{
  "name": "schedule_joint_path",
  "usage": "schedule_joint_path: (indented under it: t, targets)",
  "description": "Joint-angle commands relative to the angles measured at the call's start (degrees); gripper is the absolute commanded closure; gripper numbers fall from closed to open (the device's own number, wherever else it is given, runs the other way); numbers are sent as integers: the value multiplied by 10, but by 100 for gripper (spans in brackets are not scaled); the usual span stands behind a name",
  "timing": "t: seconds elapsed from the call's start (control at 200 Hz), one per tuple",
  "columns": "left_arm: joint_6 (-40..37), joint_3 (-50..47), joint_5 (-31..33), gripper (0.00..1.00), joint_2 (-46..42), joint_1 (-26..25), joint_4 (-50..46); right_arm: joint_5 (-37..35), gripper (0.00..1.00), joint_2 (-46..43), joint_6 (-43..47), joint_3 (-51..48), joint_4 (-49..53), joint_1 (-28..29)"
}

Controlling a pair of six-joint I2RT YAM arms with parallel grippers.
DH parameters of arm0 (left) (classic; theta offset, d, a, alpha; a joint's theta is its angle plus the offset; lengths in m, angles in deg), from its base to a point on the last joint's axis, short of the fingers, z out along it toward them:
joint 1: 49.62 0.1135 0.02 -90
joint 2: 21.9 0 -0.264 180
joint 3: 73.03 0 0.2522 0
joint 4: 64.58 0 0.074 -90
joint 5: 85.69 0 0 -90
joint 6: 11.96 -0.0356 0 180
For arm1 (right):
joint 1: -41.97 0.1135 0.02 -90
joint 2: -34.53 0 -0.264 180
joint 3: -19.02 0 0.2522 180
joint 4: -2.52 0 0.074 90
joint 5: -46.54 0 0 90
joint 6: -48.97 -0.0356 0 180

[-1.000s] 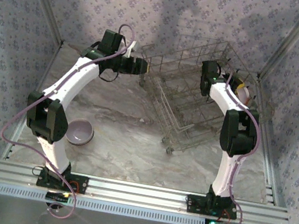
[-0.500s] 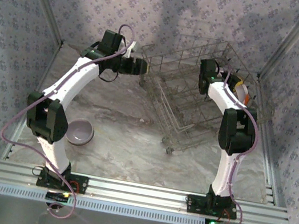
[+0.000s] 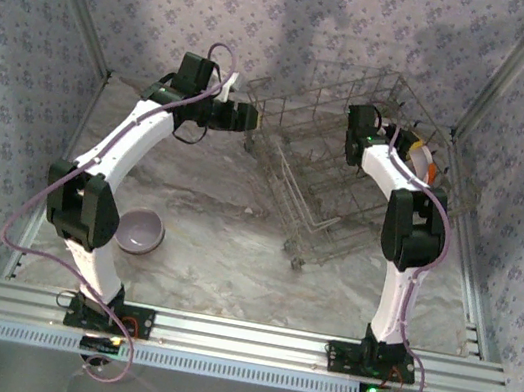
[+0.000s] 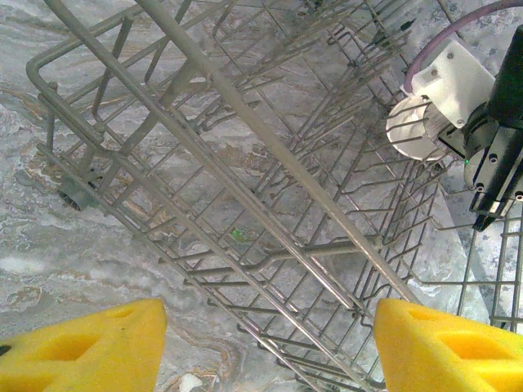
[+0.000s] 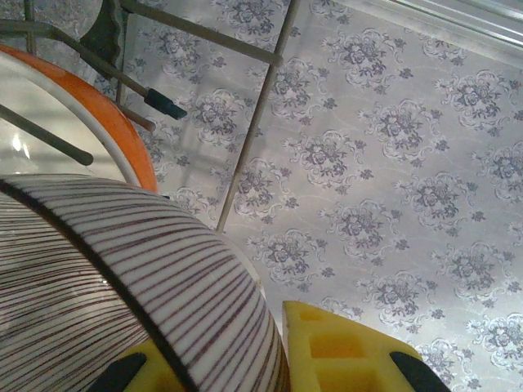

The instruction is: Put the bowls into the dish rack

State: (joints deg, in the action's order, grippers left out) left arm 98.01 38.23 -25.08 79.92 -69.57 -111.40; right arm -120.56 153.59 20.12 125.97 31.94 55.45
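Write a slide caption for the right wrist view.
Yellow right jaws closed on a striped bowl, an orange bowl standing among the dish rack wires, floral wall beyond.

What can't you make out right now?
Top view: orange bowl, mostly behind the right arm and dish rack wires.
Right wrist view: striped bowl, cut off by left and bottom edges; right claw fingers barely in frame.
Left wrist view: left claw, fingers cut off at bottom edge.

The grey wire dish rack [image 3: 327,172] sits askew on the far tabletop [image 3: 234,242]. An orange bowl [image 5: 122,135] stands on edge at its right end, a brown-striped white bowl [image 5: 122,278] just beside it. A lavender bowl [image 3: 140,231] rests upright, well apart.
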Motion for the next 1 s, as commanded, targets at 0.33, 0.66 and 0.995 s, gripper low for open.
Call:
schedule_joint_path:
  t: [0.33,0.66,0.995]
  targets:
    - [-13,10,-17,32,1,-2,-8,81,99,20,-59,-48,23,10]
    - [-12,10,-18,31,1,-2,-6,92,99,26,-73,-52,32,17]
    - [-12,9,-17,32,0,-2,-7,90,98,34,-91,-52,46,23]
